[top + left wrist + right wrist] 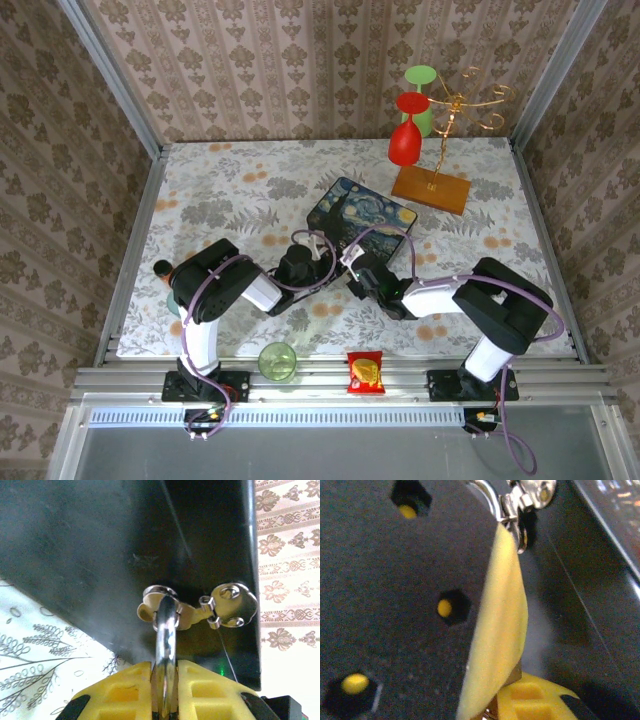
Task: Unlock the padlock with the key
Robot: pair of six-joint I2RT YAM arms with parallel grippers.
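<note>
Small brass-yellow padlock (pixel 165 630) hung by its thin silvery shackle (pixel 166 652) from the hasp (pixel 159 591) on the starry-night painted box (pixel 362 210), mid table (pixel 220 190). Left end effector (pixel 165 685) was pinched narrow on the shackle. Silver-headed key (pixel 234 605) sat just beside it. Right end effector (pixel 360 278) was at the key; its grip could not be told. Judgement: steady the lock and align the blade with the keyway before turning. No writing was readable; the print on the red-yellow snack packet (pixel 365 372) was too small

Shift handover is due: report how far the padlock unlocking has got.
Done: left gripper is clamped on the padlock by its shackle. In hand: right gripper has a fingertip at the key, which sits against the padlock. Left: turning the key and freeing the shackle; no release shows yet.
</note>
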